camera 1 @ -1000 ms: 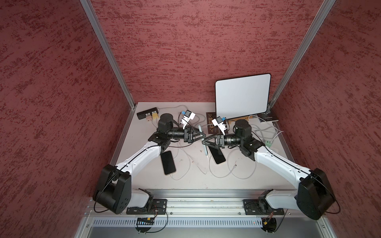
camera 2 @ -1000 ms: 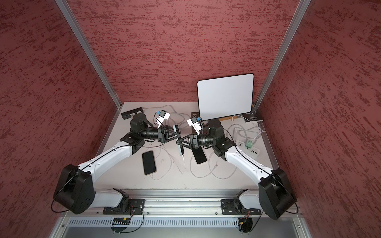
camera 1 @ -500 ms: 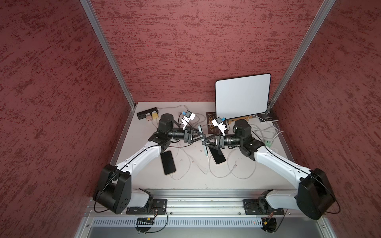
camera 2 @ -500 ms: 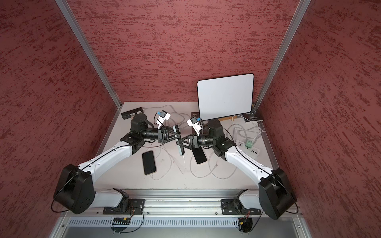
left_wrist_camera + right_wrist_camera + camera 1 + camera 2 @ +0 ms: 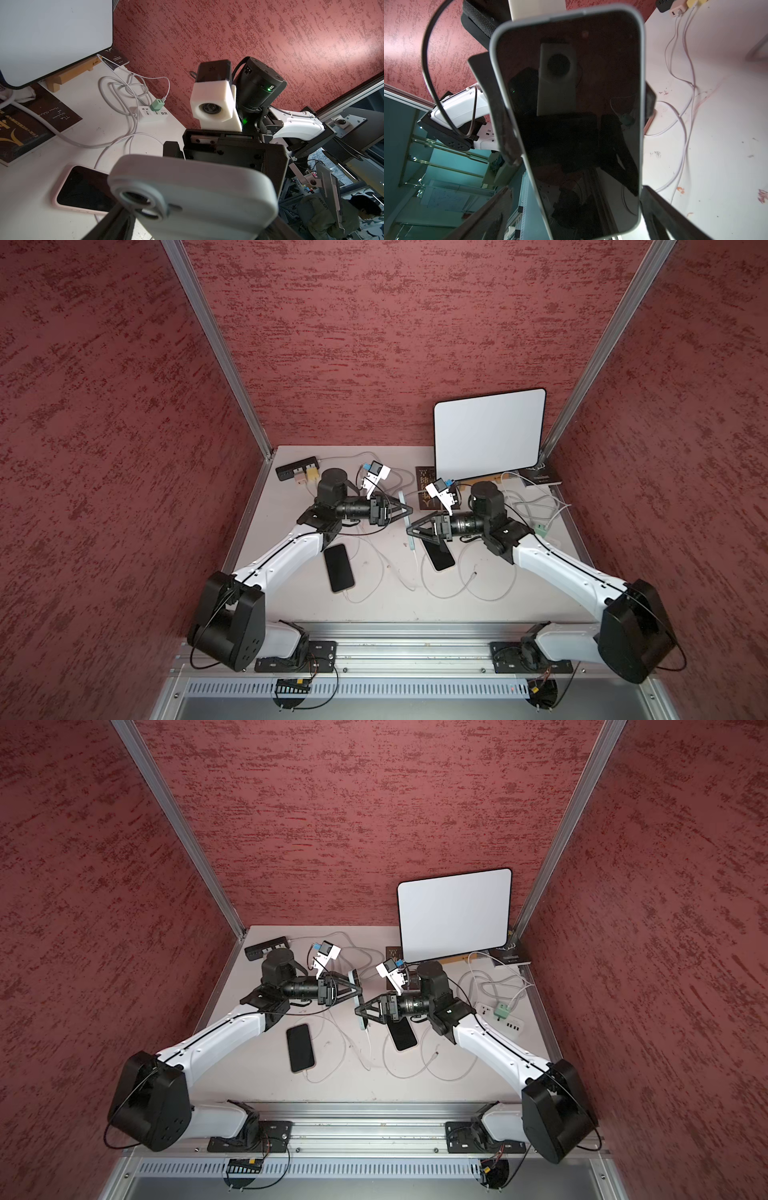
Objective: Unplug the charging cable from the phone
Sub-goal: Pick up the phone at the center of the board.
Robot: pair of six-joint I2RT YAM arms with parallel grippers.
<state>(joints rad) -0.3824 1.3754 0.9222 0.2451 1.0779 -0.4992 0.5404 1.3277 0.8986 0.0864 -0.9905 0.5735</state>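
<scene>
Aluminium rail (image 5: 415,645) runs along the front, well nearer than the lifted phone (image 5: 571,124). From it the left arm (image 5: 286,560) and right arm (image 5: 557,568) reach toward that phone.

On the pale table (image 5: 519,593), nearer than the lifted phone and to its left, a black phone (image 5: 338,568) lies flat, screen up. A white charging cable (image 5: 415,570) hangs from the lifted phone's near end down to loose loops of cord on the table. The plug looks seated, though it is too small to be sure. Just right of the lifted phone and below it, a pink-cased phone (image 5: 438,558) lies flat.

The lifted phone, in a pale grey case, is in the air on its long edge. Its dark screen faces the right arm, and its back and camera ring face the left arm. The left gripper (image 5: 407,510) is clenched on it: in the right wrist view its fingers (image 5: 504,137) press both long edges. The right gripper (image 5: 410,531) straddles the same phone closer to its near end, released, with a gap beside one of its fingers (image 5: 490,214).

To the right of the lifted phone sit a white power strip (image 5: 151,113) and a green charger (image 5: 158,104). Farther left is a black power strip (image 5: 297,467). Behind all, a white board (image 5: 490,433) leans on a wooden stand (image 5: 68,72) against the red wall (image 5: 374,344).
</scene>
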